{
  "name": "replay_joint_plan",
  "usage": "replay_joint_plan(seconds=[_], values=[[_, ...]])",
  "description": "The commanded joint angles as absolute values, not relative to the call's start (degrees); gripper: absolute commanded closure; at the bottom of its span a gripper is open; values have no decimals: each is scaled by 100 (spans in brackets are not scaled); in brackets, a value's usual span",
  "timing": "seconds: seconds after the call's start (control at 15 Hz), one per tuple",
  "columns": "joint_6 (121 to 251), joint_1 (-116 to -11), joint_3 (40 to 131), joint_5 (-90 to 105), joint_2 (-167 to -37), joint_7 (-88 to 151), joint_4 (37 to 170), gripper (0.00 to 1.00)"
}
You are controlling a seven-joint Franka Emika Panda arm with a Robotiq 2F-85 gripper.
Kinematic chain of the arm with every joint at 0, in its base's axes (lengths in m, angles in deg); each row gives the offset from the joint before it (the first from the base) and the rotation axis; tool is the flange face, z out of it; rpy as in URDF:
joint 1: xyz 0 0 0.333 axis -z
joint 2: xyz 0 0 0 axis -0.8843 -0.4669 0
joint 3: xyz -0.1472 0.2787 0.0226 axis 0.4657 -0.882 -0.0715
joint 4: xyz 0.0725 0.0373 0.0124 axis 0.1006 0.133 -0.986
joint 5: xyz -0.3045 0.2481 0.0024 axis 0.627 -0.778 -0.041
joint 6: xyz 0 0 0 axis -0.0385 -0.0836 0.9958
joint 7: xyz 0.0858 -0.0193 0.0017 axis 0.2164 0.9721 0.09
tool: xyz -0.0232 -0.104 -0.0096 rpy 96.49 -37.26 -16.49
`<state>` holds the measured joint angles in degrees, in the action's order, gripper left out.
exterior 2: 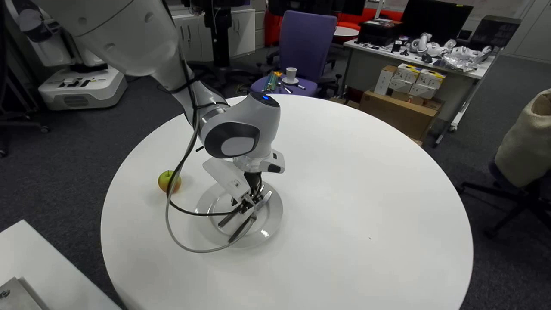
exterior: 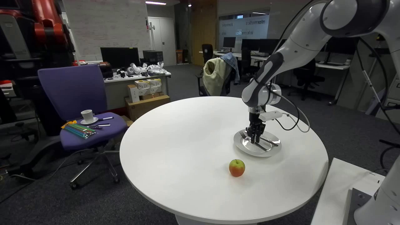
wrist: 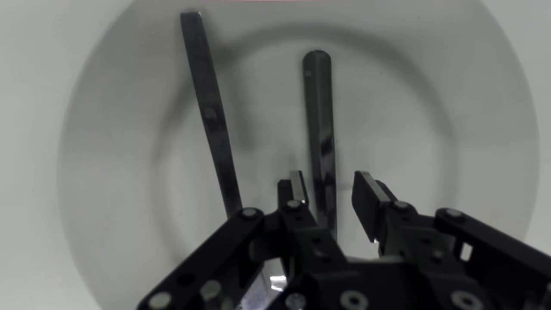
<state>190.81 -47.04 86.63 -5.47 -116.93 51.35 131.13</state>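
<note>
Cutlery handle [wrist: 318,107], centre of the wrist view, ungripped between the parted jaws of the end effector [wrist: 330,185].
Two handles, the second handle [wrist: 210,107] upper left, on one plate [wrist: 486,129] cut off top and bottom; lower ends mostly hidden. One apple [exterior: 237,168] on the bench [exterior: 175,150].

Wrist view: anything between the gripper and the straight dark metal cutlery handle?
Nothing visible: the straight dark metal cutlery handle shows between the fingers of the open gripper. The slanted dark metal cutlery handle lies outside them, at picture left. Both are on the round white plate.
</note>
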Motion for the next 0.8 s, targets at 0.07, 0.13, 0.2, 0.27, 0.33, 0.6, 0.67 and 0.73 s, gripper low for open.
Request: replay_joint_plan(seconds=[0.07,0.13,0.2,0.27,0.33,0.6,0.67,0.73], values=[[18814,-4664,8677,-368,-11737,5057,12945,65],[18813,-4671,8685,-349,-11742,5047,12943,65],[18814,-4676,8692,-335,-11743,5039,12944,67],[18817,-4680,8696,-323,-11745,5033,12944,67],[18823,-4687,8702,-313,-11745,5024,12948,67],[18829,-4696,8710,-286,-11744,5016,12955,70],[18831,-4697,8714,-277,-11742,5015,12958,75],[18832,-4698,8716,-273,-11741,5015,12960,79]])
